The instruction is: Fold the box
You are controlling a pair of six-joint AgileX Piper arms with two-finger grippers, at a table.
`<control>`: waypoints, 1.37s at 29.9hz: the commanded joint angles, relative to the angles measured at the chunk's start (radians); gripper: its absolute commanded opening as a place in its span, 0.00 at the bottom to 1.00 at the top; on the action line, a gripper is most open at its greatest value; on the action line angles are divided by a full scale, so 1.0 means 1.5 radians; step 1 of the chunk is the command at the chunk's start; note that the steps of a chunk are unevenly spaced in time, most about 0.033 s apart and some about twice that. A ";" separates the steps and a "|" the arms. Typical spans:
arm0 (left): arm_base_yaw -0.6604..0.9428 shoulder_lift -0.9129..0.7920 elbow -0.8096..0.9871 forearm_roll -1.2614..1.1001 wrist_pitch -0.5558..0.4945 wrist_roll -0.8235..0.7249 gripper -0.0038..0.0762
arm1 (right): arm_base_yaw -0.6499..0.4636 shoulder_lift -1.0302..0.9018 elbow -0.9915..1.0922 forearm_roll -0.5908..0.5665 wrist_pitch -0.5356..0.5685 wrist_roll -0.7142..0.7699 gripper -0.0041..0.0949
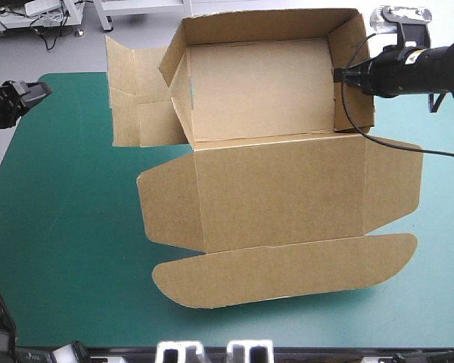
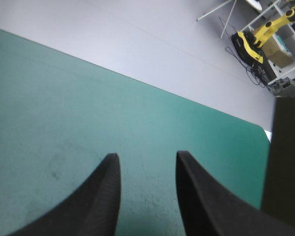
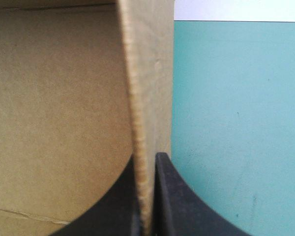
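Right gripper (image 3: 146,158) clamped on the brown cardboard box (image 1: 272,189); left gripper (image 2: 147,155) empty.
Black fingers (image 3: 172,206) pinch the tray's raised right wall at the teal-green table (image 1: 60,227)'s far edge, lid flat toward the near edge. Left fingers (image 2: 98,206) stand apart at the left edge, well clear.

Plain brown cut-board box (image 1: 280,189), unpatterned. Solid teal-green table cover (image 1: 68,227), faintly smudged. Black curved-fin left pincer (image 2: 147,158) at nine o'clock of box; black right pincer (image 3: 147,157) at three.
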 commanded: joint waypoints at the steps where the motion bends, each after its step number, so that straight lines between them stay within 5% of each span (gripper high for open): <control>1: -0.022 -0.005 -0.018 -0.029 0.016 -0.009 0.38 | -0.007 -0.048 -0.022 0.058 -0.039 -0.004 0.03; 15: -0.211 0.008 -0.018 -0.012 0.042 -0.009 0.38 | -0.007 -0.049 -0.022 0.144 -0.045 -0.032 0.03; 24: -0.224 0.004 -0.018 -0.121 0.105 -0.004 0.38 | -0.007 -0.036 -0.020 0.131 -0.037 -0.034 0.03; 41: -0.242 -0.054 -0.018 -0.125 0.105 -0.013 0.37 | 0.022 0.013 -0.020 0.114 -0.082 -0.041 0.03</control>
